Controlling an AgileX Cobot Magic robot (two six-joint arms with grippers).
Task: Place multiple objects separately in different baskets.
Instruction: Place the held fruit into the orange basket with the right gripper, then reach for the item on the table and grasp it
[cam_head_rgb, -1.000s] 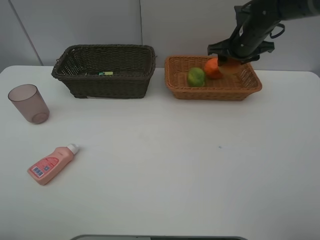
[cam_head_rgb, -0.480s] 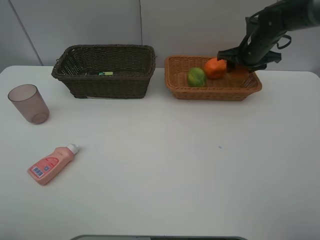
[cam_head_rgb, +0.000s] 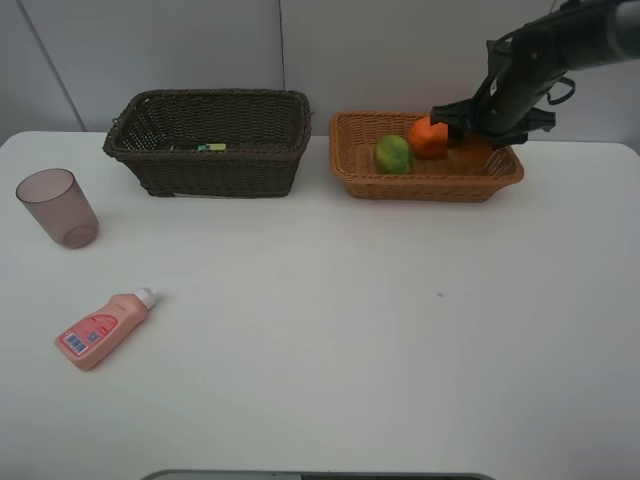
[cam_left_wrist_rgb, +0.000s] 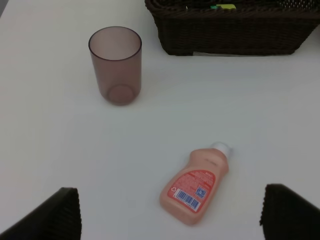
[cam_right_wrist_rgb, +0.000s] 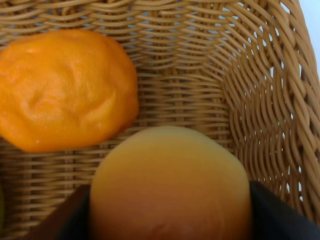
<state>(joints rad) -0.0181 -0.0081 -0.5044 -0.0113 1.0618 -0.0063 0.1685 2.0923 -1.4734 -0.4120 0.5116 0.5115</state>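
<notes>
While the right arm is reaching in from the upper right of the high view and bending down over the far right end of the light orange-tan basket (cam_head_rgb: 430, 188), the right gripper (cam_head_rgb: 478, 134) is hanging just beside the tangerine (cam_head_rgb: 428, 137). The green-yellow oval fruit (cam_head_rgb: 393, 153) is lying next to it, and the dark brown basket (cam_head_rgb: 220, 170), mauve cup (cam_head_rgb: 58, 207) and pink bottle (cam_head_rgb: 100, 330) are sitting well apart on the white table (cam_head_rgb: 350, 330). Through the left wrist camera, the left gripper (cam_left_wrist_rgb: 169, 195) is hovering wide open, gripping nothing, over the lying bottle. Through the right wrist camera, the dark fingers (cam_right_wrist_rgb: 280, 217) are letting go of the red-orange round fruit (cam_right_wrist_rgb: 170, 180) inside the basket, close beside the tangerine.
</notes>
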